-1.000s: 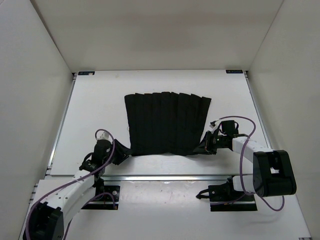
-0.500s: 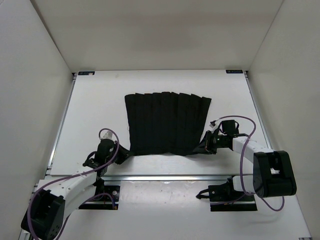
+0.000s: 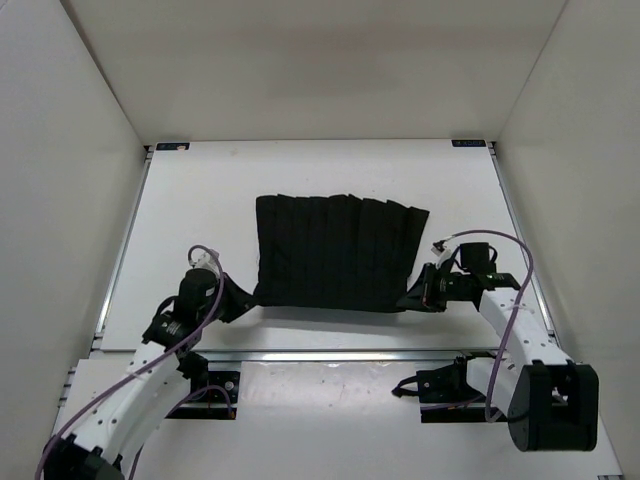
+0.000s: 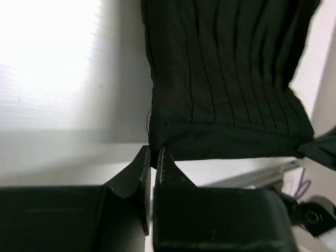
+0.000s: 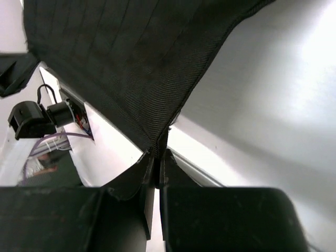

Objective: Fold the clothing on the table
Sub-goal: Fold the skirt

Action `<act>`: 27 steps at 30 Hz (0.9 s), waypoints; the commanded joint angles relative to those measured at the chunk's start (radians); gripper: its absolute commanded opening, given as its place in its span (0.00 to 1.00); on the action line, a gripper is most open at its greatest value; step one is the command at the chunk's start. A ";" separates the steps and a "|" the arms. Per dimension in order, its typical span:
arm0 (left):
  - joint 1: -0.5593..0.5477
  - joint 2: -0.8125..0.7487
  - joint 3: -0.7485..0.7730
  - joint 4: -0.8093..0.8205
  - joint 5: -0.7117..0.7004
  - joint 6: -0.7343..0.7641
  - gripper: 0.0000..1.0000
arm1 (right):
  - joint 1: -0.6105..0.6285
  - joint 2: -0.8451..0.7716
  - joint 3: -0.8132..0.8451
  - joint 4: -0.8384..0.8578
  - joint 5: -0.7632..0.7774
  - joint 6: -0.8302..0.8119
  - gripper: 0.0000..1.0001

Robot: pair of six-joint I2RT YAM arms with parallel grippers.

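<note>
The near corners of the black pleated fabric garment [image 3: 335, 250] are seen pinched, one in each hand. The left gripper [image 4: 153, 152] is closed to a thin slit on the hem corner at its tips. The right gripper [image 5: 156, 152] is clamped on the opposite corner, from which the cloth is drawn taut into a point.

Ahead of both grippers the garment is stretched between them, its near edge lifted off the table. Its vertical pleats run away from the fingertips, and the hem is pulled slightly outward at each held corner.

Purple cables [image 3: 500, 242] are looped over both wrists, clear of the cloth. Behind the hands, toward the bases, a thin metal edge rail [image 3: 340, 353] is noted.

The garment is borne by a flat white table [image 3: 190, 220], which is bare to either side of the hands and beyond. Plain white walls [image 3: 300, 60] enclose it on three sides.
</note>
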 commanded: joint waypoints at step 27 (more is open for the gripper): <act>0.143 0.308 0.459 -0.008 0.037 0.172 0.00 | -0.163 0.196 0.461 -0.251 0.068 -0.086 0.00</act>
